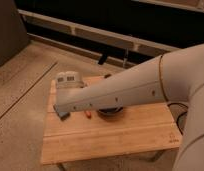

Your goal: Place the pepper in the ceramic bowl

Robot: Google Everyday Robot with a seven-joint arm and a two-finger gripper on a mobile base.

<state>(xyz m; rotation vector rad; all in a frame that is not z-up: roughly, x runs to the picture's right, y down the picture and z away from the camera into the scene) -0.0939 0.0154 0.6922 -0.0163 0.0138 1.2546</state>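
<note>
The small orange-red pepper (87,115) lies on the wooden table, just below my forearm. To its right, the dark ceramic bowl (111,111) shows only as a sliver of rim under the arm. My arm reaches across the table from the right. The gripper (69,81) is hidden behind my forearm, above and left of the pepper. It is open and holds nothing.
A corner of a grey-blue block (64,117) pokes out under the arm, left of the pepper. The wooden table (120,137) is small, with speckled floor around it. A dark wall with rails runs behind, and a black cable (179,116) hangs at the table's right edge.
</note>
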